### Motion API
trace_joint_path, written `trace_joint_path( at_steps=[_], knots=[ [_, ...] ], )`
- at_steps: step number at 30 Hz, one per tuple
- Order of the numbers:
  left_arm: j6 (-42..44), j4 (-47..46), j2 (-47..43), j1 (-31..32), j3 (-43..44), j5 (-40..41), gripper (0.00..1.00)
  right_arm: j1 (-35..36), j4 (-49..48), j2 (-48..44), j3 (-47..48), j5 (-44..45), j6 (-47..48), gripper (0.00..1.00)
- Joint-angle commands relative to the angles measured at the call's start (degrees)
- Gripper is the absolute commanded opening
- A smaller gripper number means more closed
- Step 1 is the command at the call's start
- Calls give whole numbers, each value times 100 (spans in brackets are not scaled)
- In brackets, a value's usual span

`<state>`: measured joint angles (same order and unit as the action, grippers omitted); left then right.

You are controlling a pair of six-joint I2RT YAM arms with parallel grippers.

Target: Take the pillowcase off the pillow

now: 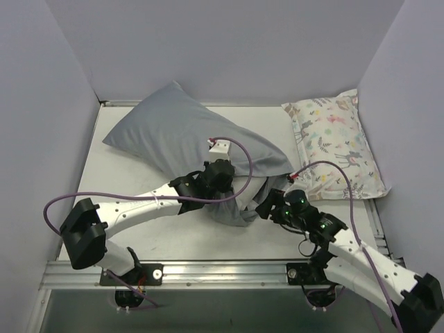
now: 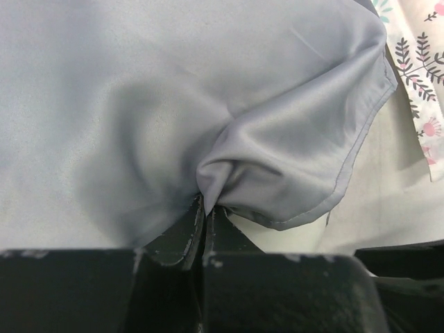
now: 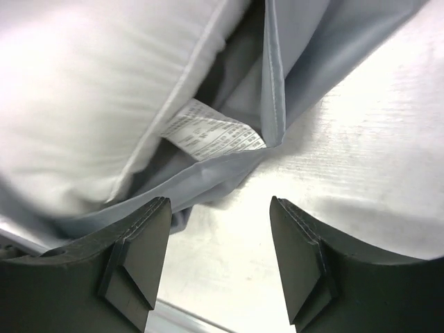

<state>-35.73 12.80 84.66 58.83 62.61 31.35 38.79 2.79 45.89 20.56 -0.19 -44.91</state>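
Left gripper [image 2: 206,206]: jaws pinched tight on a bunched fold of the pillowcase, bottom centre of the left wrist view; it sits at the centre of the top view [image 1: 220,173].
Right gripper [image 3: 219,208]: jaws well apart and holding nothing, bare table between them, just below the case's open mouth; lower right of centre in the top view [image 1: 268,207].
Table [image 1: 139,236]: pale surface filling the middle of the top view.
Pillowcase [image 1: 173,128]: grey, running from upper left to centre of the top view, its hemmed open end crumpled between the two grippers.
Pillow [image 3: 83,83]: white, bared inside the open mouth, upper left of the right wrist view; otherwise covered.
Patterned pillow [image 1: 336,146]: upper right of the top view, flat on the table.
Care label [image 3: 208,135]: white printed tag at the pillow's seam, centre of the right wrist view.
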Motion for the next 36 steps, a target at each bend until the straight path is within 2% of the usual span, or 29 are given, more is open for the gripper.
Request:
trace_joint_path(
  at_steps=[1,5,6,15,20,24,28,36],
  knots=[
    [57,-93,-240,41,67,-173,0,24,1082,-632,404,370,96,59],
    [74,-67,-266,59,76,-173,0,33,900,-1038,572,388,43,62],
    [83,-58,-275,59,67,-165,0,33,786,-925,616,353,52,66],
    [66,-14,-231,67,102,-156,0,146,-2008,754,380,-113,-290,92],
    [31,3,-275,67,15,-147,0,331,-3546,1316,-121,290,-615,100],
    [-22,3,-301,67,-38,-182,0,507,-4591,1791,-473,641,-818,100],
    [-66,73,-301,76,-73,-252,0,806,-6304,2222,-965,1090,-880,100],
    [-119,223,-617,59,-267,-209,0,1192,-6694,2038,-1098,1706,-581,100]
  ],
)
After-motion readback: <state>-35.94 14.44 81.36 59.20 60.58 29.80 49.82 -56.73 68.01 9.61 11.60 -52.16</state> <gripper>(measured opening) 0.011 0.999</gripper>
